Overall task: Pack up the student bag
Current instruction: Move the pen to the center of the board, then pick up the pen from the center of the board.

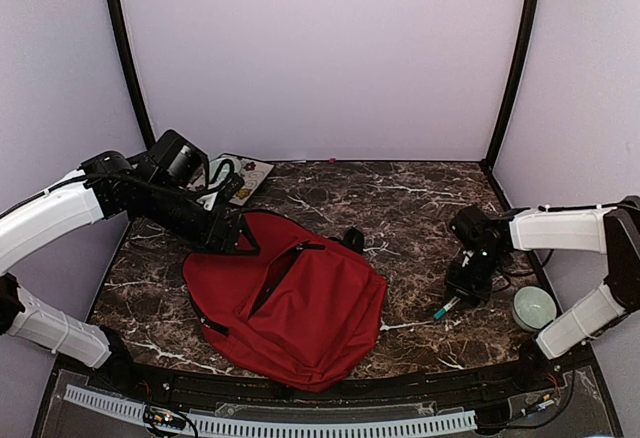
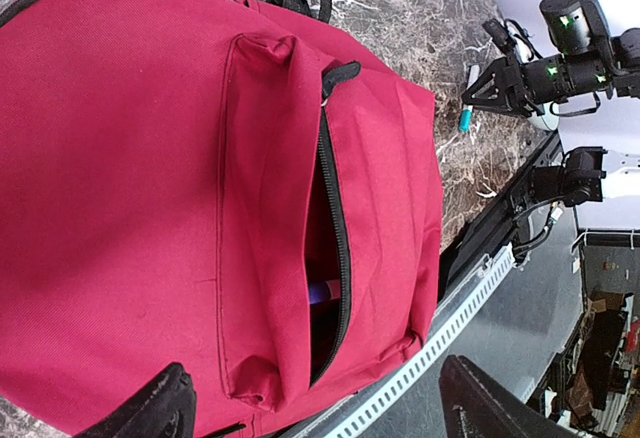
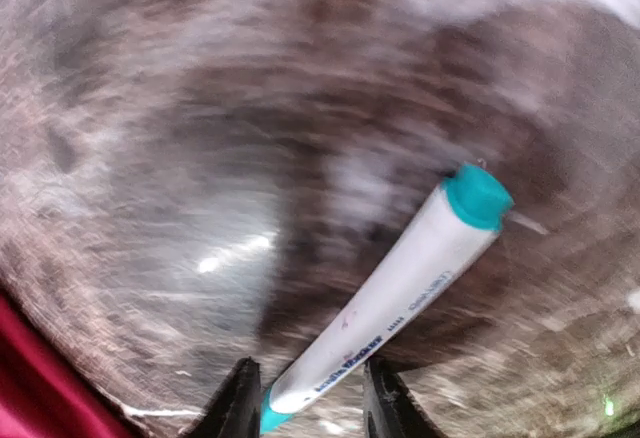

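White arm links [image 1: 45, 220], black joints [image 1: 160, 203]

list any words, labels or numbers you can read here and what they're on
marker: dark print runs along the white barrel in the right wrist view, too blurred to read.
card at the back left of the table: something printed on it, too small to read.
student bag: no label or lettering shows in any view.
Nothing can be quoted with confidence.

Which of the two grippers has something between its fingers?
The right gripper: its fingers pinch a white marker with a teal cap. The left gripper hangs open and empty above the student bag.
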Action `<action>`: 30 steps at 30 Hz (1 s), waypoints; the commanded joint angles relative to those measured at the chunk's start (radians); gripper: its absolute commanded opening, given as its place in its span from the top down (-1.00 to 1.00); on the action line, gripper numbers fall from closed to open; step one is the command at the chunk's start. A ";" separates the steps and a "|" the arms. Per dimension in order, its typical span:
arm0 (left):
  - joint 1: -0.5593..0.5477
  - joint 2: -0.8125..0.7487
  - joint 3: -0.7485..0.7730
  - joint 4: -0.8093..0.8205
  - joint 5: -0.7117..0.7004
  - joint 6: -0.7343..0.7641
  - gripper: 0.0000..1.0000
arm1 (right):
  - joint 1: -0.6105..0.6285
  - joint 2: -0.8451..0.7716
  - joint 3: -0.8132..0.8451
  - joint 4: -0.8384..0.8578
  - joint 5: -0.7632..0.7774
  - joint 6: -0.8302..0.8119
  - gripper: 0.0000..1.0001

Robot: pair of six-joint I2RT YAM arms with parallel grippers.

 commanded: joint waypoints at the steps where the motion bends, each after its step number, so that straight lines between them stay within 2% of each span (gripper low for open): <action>1: 0.006 0.017 0.034 0.008 -0.020 -0.019 -0.74 | 0.045 0.103 0.073 0.096 -0.044 -0.091 0.50; 6: 0.007 0.035 0.056 0.007 -0.037 -0.034 -0.69 | 0.112 0.217 0.177 0.076 -0.034 -0.144 0.78; 12: 0.005 0.032 0.076 0.003 -0.060 -0.051 -0.68 | 0.175 0.295 0.246 0.059 -0.065 -0.206 0.99; 27: 0.006 0.108 0.146 0.051 -0.034 -0.068 -0.65 | 0.231 0.291 0.320 -0.042 -0.018 -0.325 1.00; 30: 0.006 0.114 0.149 0.066 -0.021 -0.076 -0.63 | 0.233 0.285 0.315 -0.046 -0.006 -0.326 0.85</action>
